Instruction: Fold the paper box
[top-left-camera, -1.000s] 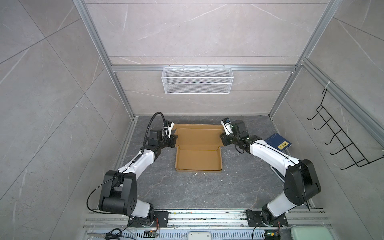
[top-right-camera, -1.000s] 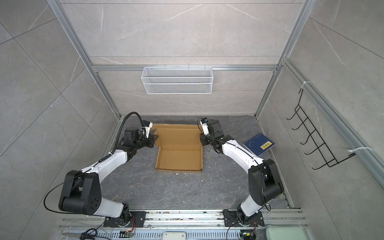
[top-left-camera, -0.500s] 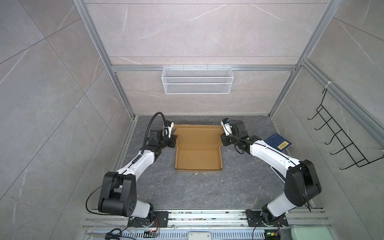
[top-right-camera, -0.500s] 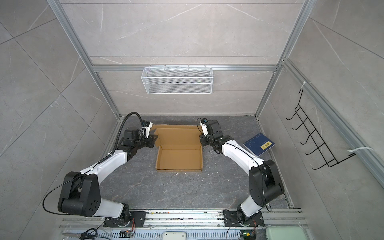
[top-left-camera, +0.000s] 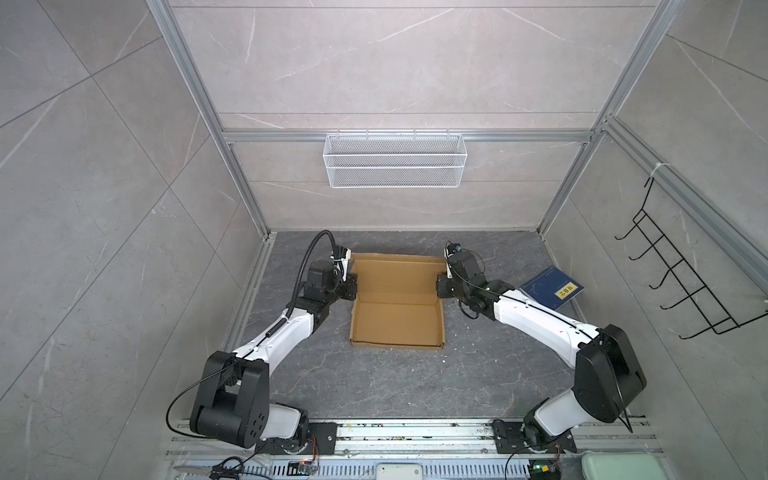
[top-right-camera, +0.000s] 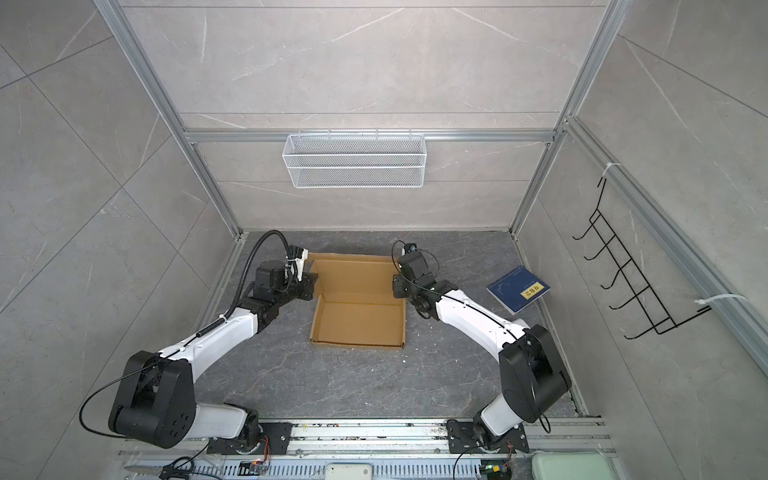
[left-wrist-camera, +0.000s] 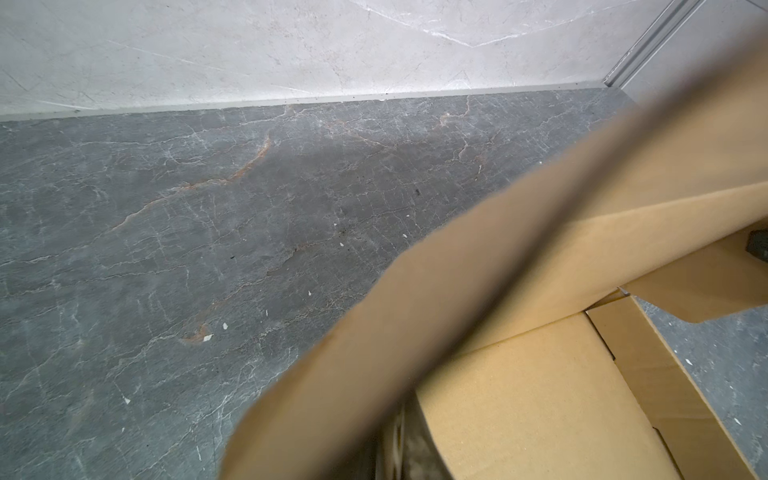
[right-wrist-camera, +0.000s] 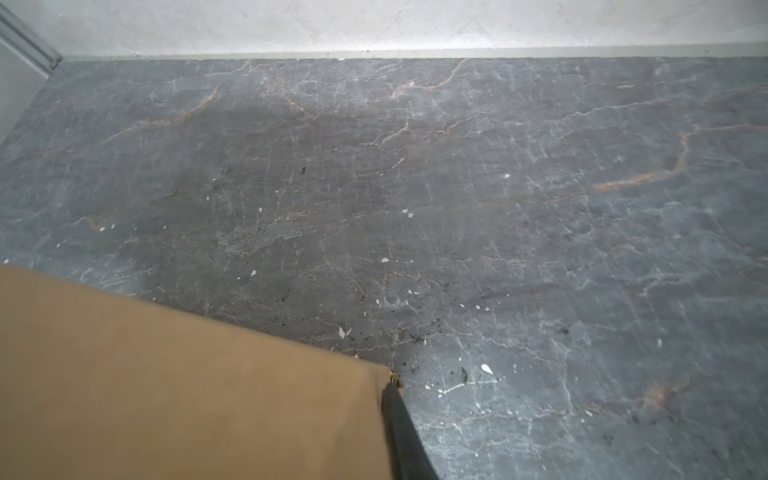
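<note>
The paper box is brown cardboard and lies in the middle of the dark floor. Its tray has low walls standing, and its lid panel extends toward the back wall. My left gripper is shut on the lid's left side flap. In the left wrist view that blurred flap hides most of the dark finger. My right gripper is shut on the lid's right side. In the right wrist view one dark finger lies against the cardboard.
A dark blue book with a yellow label lies on the floor to the right of my right arm. A white wire basket hangs on the back wall. A black hook rack is on the right wall.
My right gripper's jaws have closed on the lid's right side. The left arm and the box have shifted slightly toward the front.
</note>
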